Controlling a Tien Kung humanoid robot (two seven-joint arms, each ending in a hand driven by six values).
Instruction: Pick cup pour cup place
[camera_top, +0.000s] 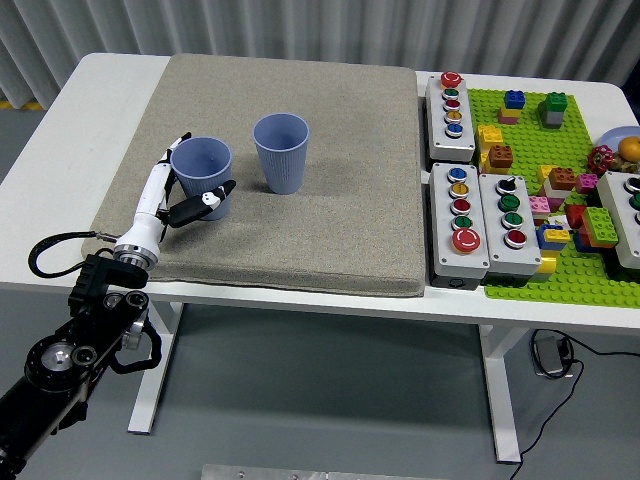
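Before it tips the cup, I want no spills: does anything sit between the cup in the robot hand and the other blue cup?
Nothing visible does. Only bare grey mat separates the held blue cup, gripped by the left robot hand, from the second blue cup.

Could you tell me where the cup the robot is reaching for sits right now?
In the head view, the left cup stands on the mat's left side, between the left hand's fingers, beside the other cup.

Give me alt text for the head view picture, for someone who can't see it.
A robot's left hand wraps around the left blue cup, which stands upright on a beige mat beside a second blue cup. To the right on the white table sit grey button boxes and a green brick baseplate with coloured blocks.
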